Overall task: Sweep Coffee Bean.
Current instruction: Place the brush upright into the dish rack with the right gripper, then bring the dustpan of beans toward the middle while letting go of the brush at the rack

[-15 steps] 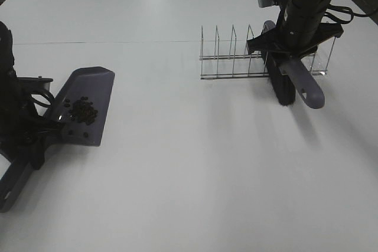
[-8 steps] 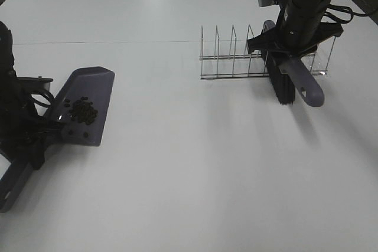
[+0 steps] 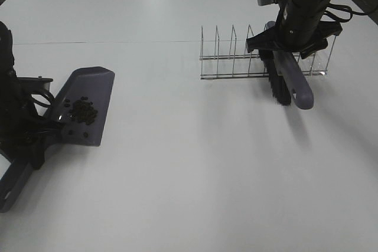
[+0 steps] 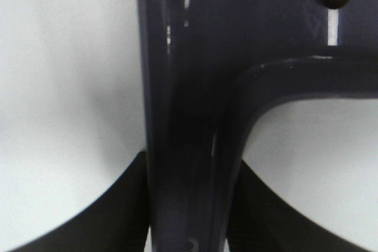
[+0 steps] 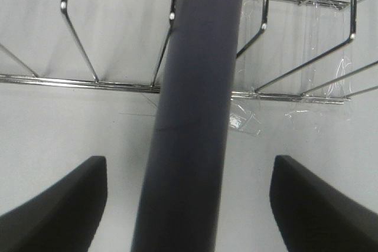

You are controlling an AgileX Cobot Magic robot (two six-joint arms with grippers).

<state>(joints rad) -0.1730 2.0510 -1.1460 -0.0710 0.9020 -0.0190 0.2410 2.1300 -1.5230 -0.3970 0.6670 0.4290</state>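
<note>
The left gripper (image 3: pixel 26 137) clamps the dustpan (image 3: pixel 82 110) holding coffee beans (image 3: pixel 82 111). The right gripper (image 3: pixel 289 42), fingertips hidden, is letting go of the brush (image 3: pixel 286 81) at the wire rack (image 3: pixel 233 57). No writing is readable.

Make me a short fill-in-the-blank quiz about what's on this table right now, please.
1. The coffee beans lie piled on the ____.
2. The brush is being let go by the ____ arm.
3. Behind the brush stands a ____ rack.
4. The table is ____ in colour.

Missing words: dustpan; right; wire; white
</note>
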